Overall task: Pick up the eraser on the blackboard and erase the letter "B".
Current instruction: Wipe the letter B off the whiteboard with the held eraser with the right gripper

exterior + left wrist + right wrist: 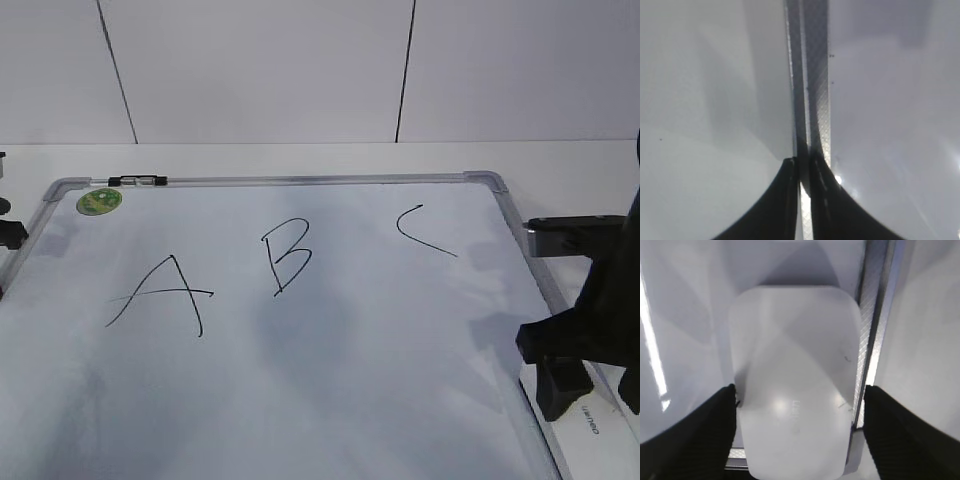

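Observation:
The blackboard [350,380] lies flat, a white board with a grey frame. The letter "B" [285,255] is drawn in its upper middle. The eraser [592,425] lies at the board's lower right edge, partly under my right gripper [562,388]. In the right wrist view the eraser [795,385] sits between the open jaws of my right gripper [800,395]. The left finger touches it and the right finger stands a little apart. My left gripper [803,167] is shut and empty over the board's frame [815,100]. It barely shows at the left edge of the exterior view [10,235].
A black "A" [165,295] is left of the B and a curved "C" [420,232] is right of it. A green sticker [99,200] and a marker [138,181] sit at the board's top left. The frame rail [872,315] runs beside the eraser.

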Available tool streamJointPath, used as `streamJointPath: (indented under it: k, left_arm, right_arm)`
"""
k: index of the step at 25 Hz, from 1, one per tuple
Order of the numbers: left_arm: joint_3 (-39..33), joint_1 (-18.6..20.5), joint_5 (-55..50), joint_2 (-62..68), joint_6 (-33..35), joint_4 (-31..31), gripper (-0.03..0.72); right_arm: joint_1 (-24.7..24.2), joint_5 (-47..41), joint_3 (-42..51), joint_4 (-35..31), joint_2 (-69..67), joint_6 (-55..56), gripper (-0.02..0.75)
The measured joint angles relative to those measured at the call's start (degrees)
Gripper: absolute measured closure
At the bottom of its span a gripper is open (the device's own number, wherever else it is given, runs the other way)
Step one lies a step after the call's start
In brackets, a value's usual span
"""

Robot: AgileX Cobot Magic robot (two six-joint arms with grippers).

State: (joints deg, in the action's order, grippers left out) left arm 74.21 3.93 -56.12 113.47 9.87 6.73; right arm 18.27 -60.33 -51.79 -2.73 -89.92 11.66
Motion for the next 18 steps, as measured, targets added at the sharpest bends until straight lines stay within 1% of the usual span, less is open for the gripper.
streamJointPath:
  k: [18]
  left_arm:
    - [0.00,0.00,0.00,0.00,0.00,0.00,0.660]
  right_arm:
    - [0.00,0.30,0.00,-0.01,0.00,0.13,0.108]
